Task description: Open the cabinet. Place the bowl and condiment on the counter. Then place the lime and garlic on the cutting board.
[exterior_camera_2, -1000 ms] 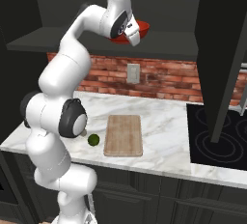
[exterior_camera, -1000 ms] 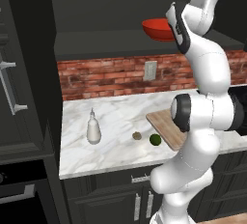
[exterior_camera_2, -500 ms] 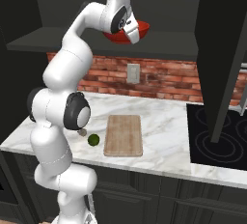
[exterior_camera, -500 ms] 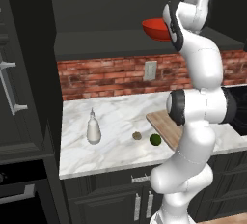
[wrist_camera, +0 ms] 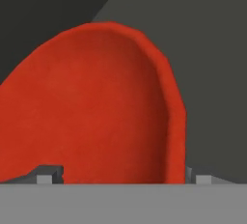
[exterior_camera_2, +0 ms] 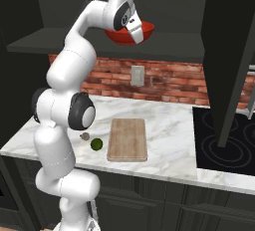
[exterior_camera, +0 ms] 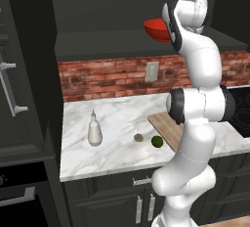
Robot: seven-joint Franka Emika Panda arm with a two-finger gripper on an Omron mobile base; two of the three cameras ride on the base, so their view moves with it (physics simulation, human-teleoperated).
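The gripper (wrist_camera: 120, 177) is up inside the opened cabinet (exterior_camera_2: 164, 6), its jaws spread wide with one tip over the inside of the red bowl (wrist_camera: 91, 107) and the other outside its rim. The bowl's wall is between them, but nothing is clamped yet, and whether the tips touch the rim I cannot tell. In the right base view the bowl (exterior_camera_2: 128, 35) sits on the cabinet's bottom shelf near its front edge, with the hand right at it.

So the first step looks done: a door (exterior_camera_2: 229, 56) hangs open at the right, over the stovetop (exterior_camera_2: 224, 148).

The bottle (exterior_camera: 94, 130) stands upright on the worktop (exterior_camera: 117, 147), towards its left end and about midway between wall and front edge (that part of the job seems finished).

The bowl is the step in hand; it has to be gripped and brought down to the worktop.

The lime (exterior_camera: 156, 141) and the garlic (exterior_camera: 138, 137) lie near the front edge, just beside each other and just left of the cutting board (exterior_camera_2: 128, 138), not on it. The lime is close to the board's left edge. The board itself is bare. Both of those moves remain.
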